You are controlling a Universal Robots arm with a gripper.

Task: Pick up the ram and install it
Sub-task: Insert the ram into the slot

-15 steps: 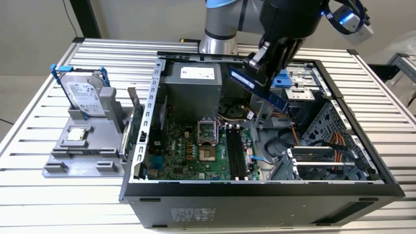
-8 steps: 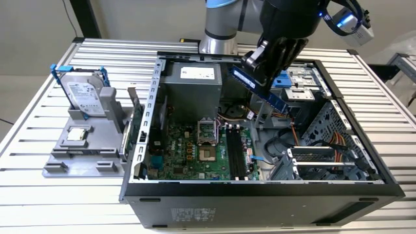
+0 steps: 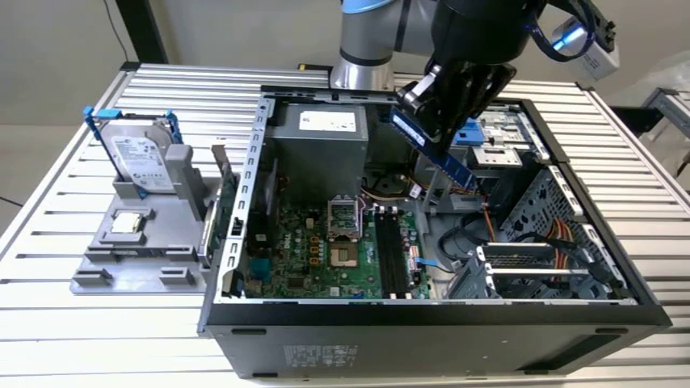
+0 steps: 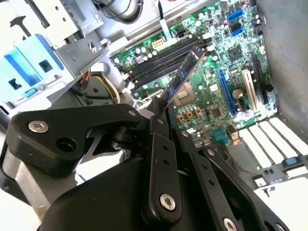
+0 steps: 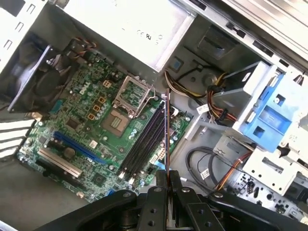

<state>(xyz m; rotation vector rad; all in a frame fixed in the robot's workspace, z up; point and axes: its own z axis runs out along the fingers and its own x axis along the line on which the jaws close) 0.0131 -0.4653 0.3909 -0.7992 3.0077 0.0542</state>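
Observation:
My gripper is shut on the ram, a thin blue-green stick that hangs tilted above the open computer case. It is held over the case's back, up and clear of the green motherboard. In both wrist views the black fingers clamp the middle of the ram, and in the exterior view its lower end points away from the black memory slots. In the first wrist view the ram is edge-on, at an angle to the memory slots, with the gripper closed around it.
A silver hard drive in a blue-tabbed bracket and a small square chip sit on a grey stand at the exterior view's left. Inside the case are the power supply, the processor socket, a blue drive bay and loose cables.

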